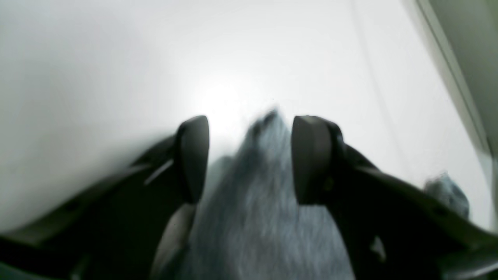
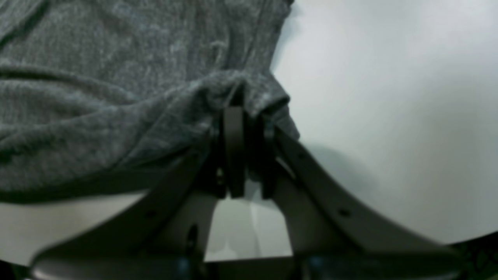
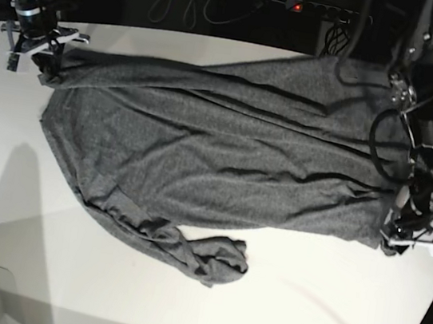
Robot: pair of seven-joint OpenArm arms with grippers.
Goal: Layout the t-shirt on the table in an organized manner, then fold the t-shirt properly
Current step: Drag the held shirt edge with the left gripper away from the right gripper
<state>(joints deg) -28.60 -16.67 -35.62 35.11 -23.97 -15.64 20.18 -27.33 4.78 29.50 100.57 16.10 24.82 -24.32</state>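
Nearest the left wrist camera, the left gripper (image 1: 249,159) is showing its two dark fingers (image 1: 193,155) spread apart, with a blurred strip of the t-shirt (image 1: 256,210) running up the gap between them; contact with either finger cannot be told from the blur. White tabletop (image 1: 116,70) is filling the rest of that view.

In the right wrist view, the right gripper (image 2: 245,116) is pinching a bunched fold of the t-shirt (image 2: 116,97) at the frame's centre, fingers (image 2: 232,147) pressed nearly together on the cloth. The fabric is spreading across the upper left, bare tabletop (image 2: 389,97) at right.

In the base view, the t-shirt (image 3: 225,155) is lying spread across the middle of the tabletop (image 3: 301,303), wrinkled, one sleeve crumpled at lower centre. The right gripper (image 3: 41,61) is sitting at the cloth's upper-left corner; the left gripper (image 3: 409,237) is sitting at its right edge, low over the tabletop.
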